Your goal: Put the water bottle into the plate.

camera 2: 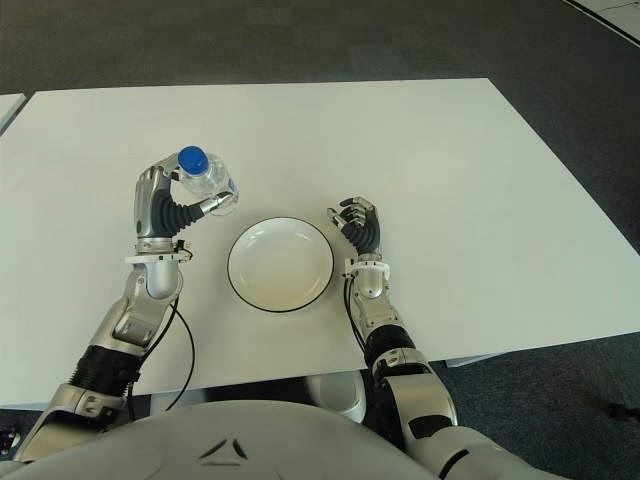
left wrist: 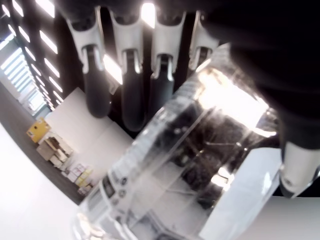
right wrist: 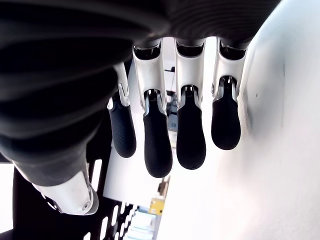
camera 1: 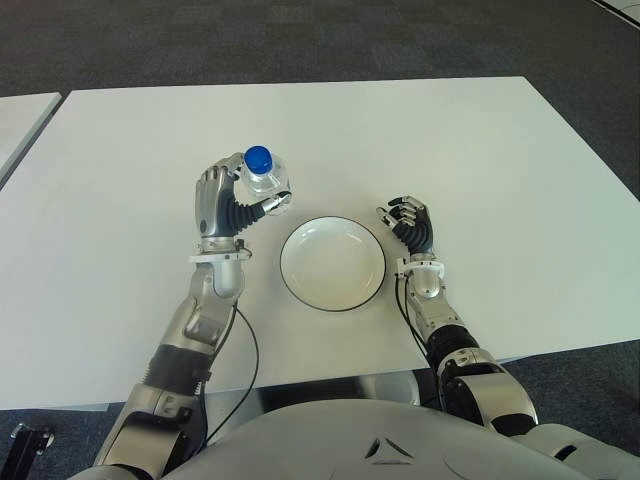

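My left hand [camera 1: 238,200] holds a clear water bottle [camera 1: 266,178] with a blue cap [camera 1: 258,157] above the table, just left of and behind the plate. Its fingers [left wrist: 125,75] curl around the bottle's clear body [left wrist: 190,165] in the left wrist view. The white plate [camera 1: 332,264] with a dark rim lies on the white table [camera 1: 450,140] between my hands, with nothing in it. My right hand [camera 1: 410,225] shows just right of the plate, its fingers [right wrist: 159,140] relaxed and holding nothing.
A second white table's corner [camera 1: 20,115] shows at the far left. Dark carpet [camera 1: 300,40] lies beyond the table's far edge. A black cable [camera 1: 250,350] hangs by my left forearm near the front edge.
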`<action>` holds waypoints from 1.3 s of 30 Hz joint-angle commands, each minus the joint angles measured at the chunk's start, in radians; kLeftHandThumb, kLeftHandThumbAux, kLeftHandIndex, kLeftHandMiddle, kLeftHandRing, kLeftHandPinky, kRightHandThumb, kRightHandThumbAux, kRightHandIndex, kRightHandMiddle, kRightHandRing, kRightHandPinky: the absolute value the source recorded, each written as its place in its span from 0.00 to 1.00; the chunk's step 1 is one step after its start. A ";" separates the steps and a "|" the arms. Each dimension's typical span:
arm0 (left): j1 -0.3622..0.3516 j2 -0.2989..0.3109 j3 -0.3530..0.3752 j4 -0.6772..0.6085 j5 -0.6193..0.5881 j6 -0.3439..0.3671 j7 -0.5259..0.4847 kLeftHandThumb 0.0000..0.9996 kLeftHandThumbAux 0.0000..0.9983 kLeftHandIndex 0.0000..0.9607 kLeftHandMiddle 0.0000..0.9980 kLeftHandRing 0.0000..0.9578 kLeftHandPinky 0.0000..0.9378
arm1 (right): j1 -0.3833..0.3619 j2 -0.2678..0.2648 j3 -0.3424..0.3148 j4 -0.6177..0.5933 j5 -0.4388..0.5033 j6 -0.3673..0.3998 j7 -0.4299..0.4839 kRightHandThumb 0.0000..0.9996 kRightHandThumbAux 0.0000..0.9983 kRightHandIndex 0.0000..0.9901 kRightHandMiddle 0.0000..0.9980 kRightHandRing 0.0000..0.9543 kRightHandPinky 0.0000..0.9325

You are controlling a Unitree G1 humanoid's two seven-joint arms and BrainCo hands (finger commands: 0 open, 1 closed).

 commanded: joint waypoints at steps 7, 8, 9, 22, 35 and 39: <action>0.062 0.028 -0.043 -0.101 0.051 -0.029 -0.112 0.85 0.67 0.41 0.54 0.92 0.87 | 0.012 0.001 0.000 0.011 -0.004 0.024 0.002 0.71 0.73 0.44 0.63 0.67 0.69; 0.068 0.033 -0.050 -0.109 0.060 -0.029 -0.125 0.85 0.67 0.41 0.54 0.92 0.87 | 0.012 0.001 0.000 0.011 -0.004 0.024 0.002 0.71 0.73 0.44 0.63 0.67 0.69; 0.072 0.036 -0.054 -0.115 0.066 -0.029 -0.135 0.85 0.67 0.41 0.54 0.92 0.87 | 0.012 0.001 0.001 0.010 -0.005 0.025 0.001 0.71 0.73 0.44 0.63 0.67 0.69; 0.097 0.062 -0.085 -0.164 0.056 -0.043 -0.314 0.85 0.67 0.41 0.54 0.92 0.89 | 0.013 0.001 0.000 0.008 -0.003 0.027 0.005 0.71 0.73 0.44 0.63 0.67 0.69; 0.099 0.052 -0.124 -0.138 0.054 -0.054 -0.363 0.85 0.67 0.41 0.54 0.92 0.91 | 0.013 0.003 0.002 0.006 -0.006 0.033 0.001 0.71 0.73 0.44 0.63 0.67 0.69; 0.086 0.037 -0.137 -0.092 0.031 -0.043 -0.396 0.85 0.67 0.41 0.54 0.92 0.90 | 0.014 0.003 0.004 0.004 -0.008 0.033 0.002 0.71 0.73 0.44 0.63 0.67 0.70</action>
